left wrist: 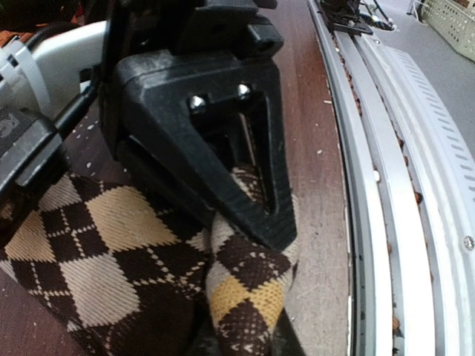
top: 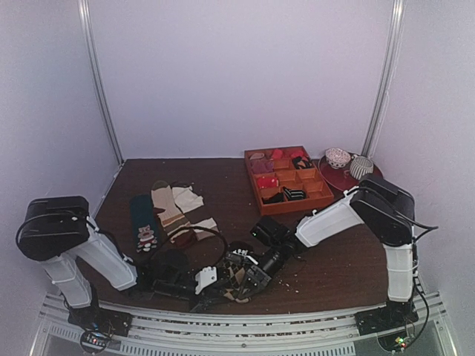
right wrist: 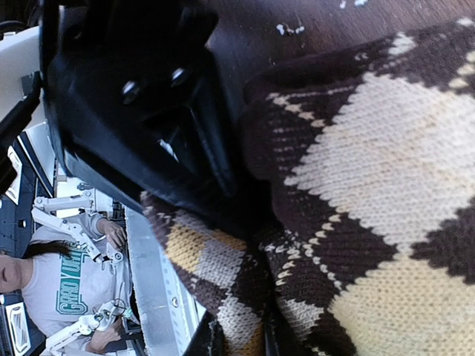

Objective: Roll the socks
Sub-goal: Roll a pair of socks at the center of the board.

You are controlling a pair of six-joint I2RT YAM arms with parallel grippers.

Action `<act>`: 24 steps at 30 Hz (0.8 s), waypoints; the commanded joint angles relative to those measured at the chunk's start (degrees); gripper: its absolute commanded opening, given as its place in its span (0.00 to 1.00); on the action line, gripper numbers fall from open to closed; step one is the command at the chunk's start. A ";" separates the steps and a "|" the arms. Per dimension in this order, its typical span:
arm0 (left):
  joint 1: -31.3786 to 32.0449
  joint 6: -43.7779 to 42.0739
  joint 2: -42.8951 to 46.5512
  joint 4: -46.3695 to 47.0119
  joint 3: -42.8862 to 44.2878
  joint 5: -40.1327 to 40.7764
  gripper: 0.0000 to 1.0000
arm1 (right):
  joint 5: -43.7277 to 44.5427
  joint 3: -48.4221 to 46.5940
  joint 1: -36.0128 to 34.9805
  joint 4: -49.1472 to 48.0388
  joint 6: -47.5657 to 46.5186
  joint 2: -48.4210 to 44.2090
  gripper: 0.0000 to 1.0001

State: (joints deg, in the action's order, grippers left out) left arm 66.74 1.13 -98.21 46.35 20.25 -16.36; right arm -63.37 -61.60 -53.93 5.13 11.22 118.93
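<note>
The socks [top: 236, 279] are a brown, cream and black argyle pair, bunched at the near edge of the table between both grippers. In the left wrist view the socks [left wrist: 111, 245] fill the lower left. A fold with a yellow diamond is pinched in my left gripper [left wrist: 249, 334], which is shut on it. The black finger of the left gripper [left wrist: 223, 141] presses on the fabric just above. In the right wrist view my right gripper [right wrist: 241, 337] is shut on a fold of the socks [right wrist: 386, 185]. The grippers [top: 215, 291] [top: 249, 280] nearly touch.
Striped socks [top: 167, 204], a dark teal sock [top: 145, 224] and a cream piece [top: 188, 198] lie at the back left. An orange divided tray [top: 323, 194] of rolled socks and a red plate [top: 343, 179] with bowls stand at the back right. A metal rail [left wrist: 386, 185] borders the near edge.
</note>
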 commanded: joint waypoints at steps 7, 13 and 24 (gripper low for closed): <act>0.41 10.04 -1.73 -7.69 2.06 -3.21 0.00 | 15.37 3.07 0.06 7.42 -2.57 -0.57 0.20; 0.34 23.95 -3.48 -4.59 -3.65 -5.68 0.00 | 35.94 17.95 -1.79 -18.22 -7.33 -25.82 0.41; -0.55 31.44 -6.44 -2.08 -6.48 -9.53 0.00 | 51.66 26.82 -17.65 -32.62 -36.98 -29.22 0.61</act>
State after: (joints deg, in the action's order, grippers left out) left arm 66.37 29.36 -101.67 56.55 15.75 -23.64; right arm -19.20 -32.42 -68.34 -26.35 -15.16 86.00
